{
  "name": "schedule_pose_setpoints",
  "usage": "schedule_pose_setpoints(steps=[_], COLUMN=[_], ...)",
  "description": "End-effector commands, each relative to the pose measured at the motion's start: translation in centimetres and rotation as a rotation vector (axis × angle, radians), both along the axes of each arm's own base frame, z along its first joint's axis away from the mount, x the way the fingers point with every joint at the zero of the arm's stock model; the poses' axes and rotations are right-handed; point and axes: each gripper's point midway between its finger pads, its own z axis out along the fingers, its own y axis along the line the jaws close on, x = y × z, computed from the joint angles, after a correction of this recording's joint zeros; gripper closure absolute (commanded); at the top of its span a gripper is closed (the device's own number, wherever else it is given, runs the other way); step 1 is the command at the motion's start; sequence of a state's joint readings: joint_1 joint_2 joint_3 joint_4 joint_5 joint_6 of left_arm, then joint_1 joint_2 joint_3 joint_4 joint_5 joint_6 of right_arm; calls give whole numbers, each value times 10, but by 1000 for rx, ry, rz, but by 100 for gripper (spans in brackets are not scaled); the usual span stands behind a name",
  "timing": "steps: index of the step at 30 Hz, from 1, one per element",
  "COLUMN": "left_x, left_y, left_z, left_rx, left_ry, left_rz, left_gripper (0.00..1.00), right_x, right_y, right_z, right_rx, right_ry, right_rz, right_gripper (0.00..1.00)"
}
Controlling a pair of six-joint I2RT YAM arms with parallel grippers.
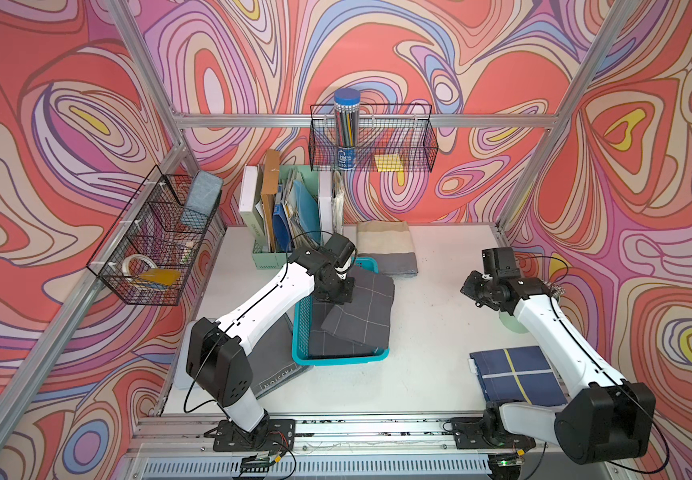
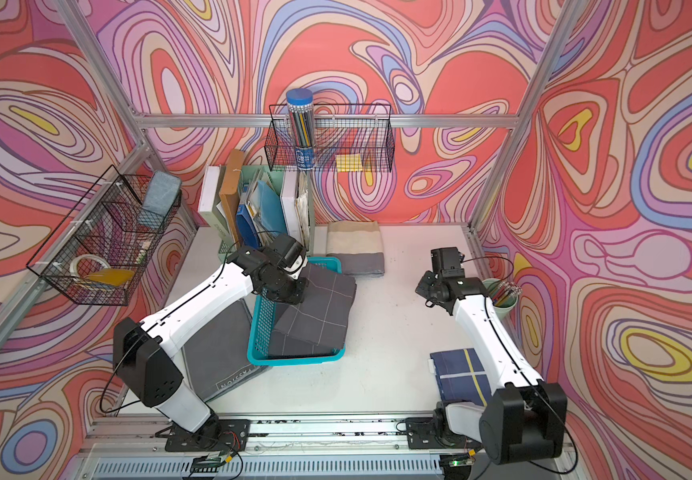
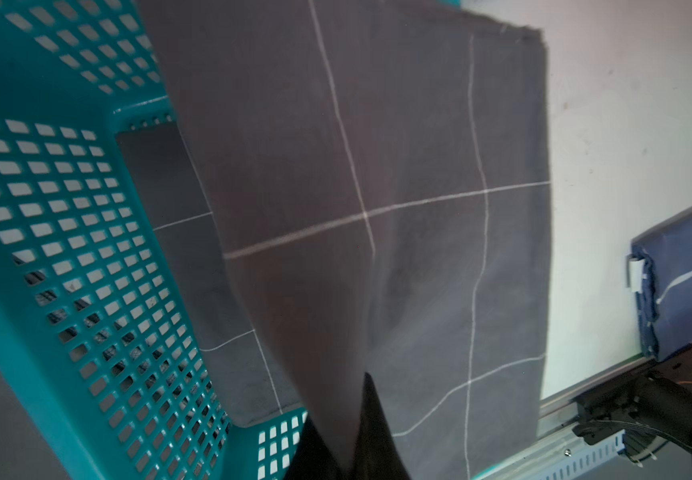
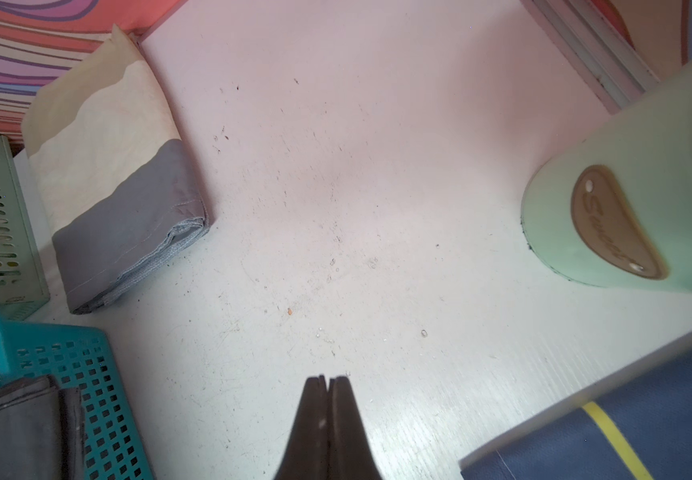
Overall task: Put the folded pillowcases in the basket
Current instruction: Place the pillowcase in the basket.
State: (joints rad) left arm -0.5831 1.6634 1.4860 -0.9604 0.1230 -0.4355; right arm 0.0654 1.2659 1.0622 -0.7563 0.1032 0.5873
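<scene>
The left end effector [image 1: 336, 299] is clenched on one edge of the dark checked pillowcase [image 1: 361, 316]. It hangs slanted over the turquoise basket [image 1: 302, 332] toward the tabletop's left edge, with one side overhanging the rim nearer the middle. Soft, light and limp, the pillowcase will likely sag and come unfolded, so pinching all layers at a folded edge seems safest. The right end effector [image 4: 327, 386] is clenched on nothing above the bare tabletop [image 4: 336, 187].

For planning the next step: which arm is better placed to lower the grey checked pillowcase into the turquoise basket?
Left. The left gripper is shut on the pillowcase, held tilted over the basket. The right gripper is shut, empty, away over the table.
</scene>
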Motion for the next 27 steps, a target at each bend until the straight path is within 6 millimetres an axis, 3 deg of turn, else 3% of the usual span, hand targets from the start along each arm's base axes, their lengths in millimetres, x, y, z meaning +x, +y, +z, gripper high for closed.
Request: schedule_pose_setpoints(steps=[1, 9, 16, 20, 23, 27], left_x=[11, 21, 36, 26, 18, 12], left_y=[11, 33, 45, 57, 65, 59], left_z=[-39, -61, -55, -53, -62, -74], left_rx=[44, 139, 167, 130, 140, 105], left_ry=[12, -37, -114, -150, -136, -87], left_rz=[59, 172, 271, 375, 421, 446], left_gripper=[100, 100, 100, 100, 100, 100], right_x=[2, 1, -1, -1, 1, 4], right_y=[0, 0, 2, 2, 4, 8], right_z=[8, 12, 8, 7, 5, 4], right_rx=[5, -5, 3, 6, 18, 36], right_ry=[-15, -26, -16, -16, -21, -20], right_rz=[8, 20, 26, 30, 33, 38], right_gripper=[100, 100, 100, 100, 100, 100])
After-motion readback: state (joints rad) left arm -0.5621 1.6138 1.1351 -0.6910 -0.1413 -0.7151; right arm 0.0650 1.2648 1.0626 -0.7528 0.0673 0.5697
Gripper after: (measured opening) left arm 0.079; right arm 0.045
